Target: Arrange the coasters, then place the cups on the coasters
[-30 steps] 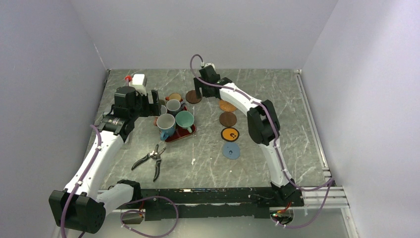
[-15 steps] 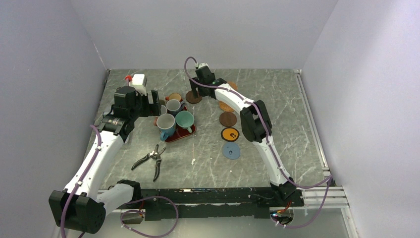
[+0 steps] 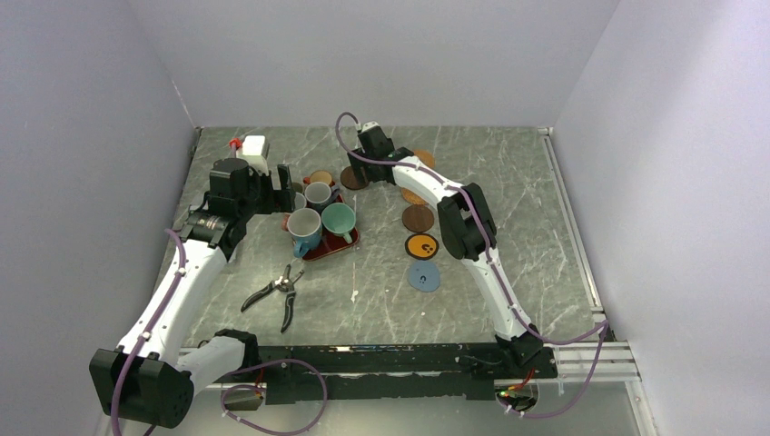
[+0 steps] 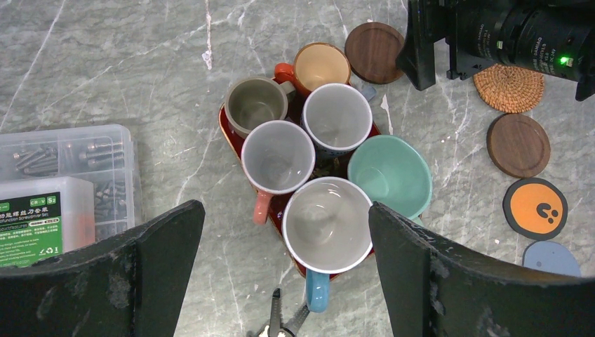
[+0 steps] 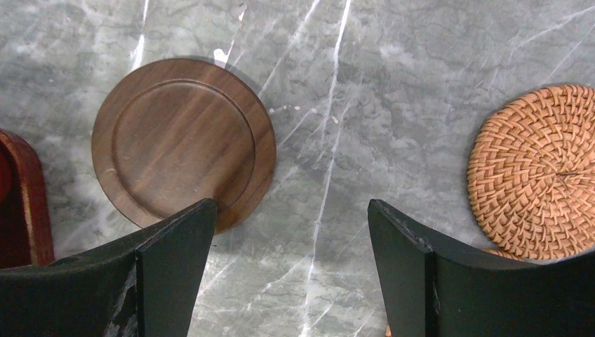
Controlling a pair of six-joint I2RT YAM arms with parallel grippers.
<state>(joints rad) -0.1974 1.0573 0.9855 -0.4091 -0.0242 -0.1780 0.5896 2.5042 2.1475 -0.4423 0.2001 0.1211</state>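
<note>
Risk first: you are hovering the right gripper (image 5: 289, 217) wide open and empty above bare table (image 5: 330, 105), between a dark brown coaster (image 5: 184, 144) and a woven orange coaster (image 5: 537, 168). In the wrist view one finger is overlapping the brown disc's rim. If you are descending on this line, that finger is likely landing on the disc rather than beside it. The thin disc, lying flat on stone, is probably sliding instead of lifting. It is sitting just beside the red tray (image 5: 24, 203), so a shove toward the tray is risking a jam against its wall.

You are holding the left gripper (image 4: 284, 210) fully open, gripping nothing, over the tray. The cups are packed touching, so fingers going down around one are likely knocking a neighbour.

Containers: the tray is carrying all six cups, upright and looking empty:
- olive cup (image 4: 254, 104)
- orange-brown cup (image 4: 321, 67)
- grey-white cup (image 4: 337, 116)
- pink-handled cup (image 4: 278, 156)
- teal cup (image 4: 389, 175)
- blue cup (image 4: 327, 223)

None is sitting on a coaster. The clear plastic box (image 4: 63, 182) is holding small metal hardware, apparently screws.

Second brown coaster (image 4: 518, 144), black-and-orange coaster (image 4: 535, 207) and blue coaster (image 4: 552, 258) are lying in a line, apart from the tray.
</note>
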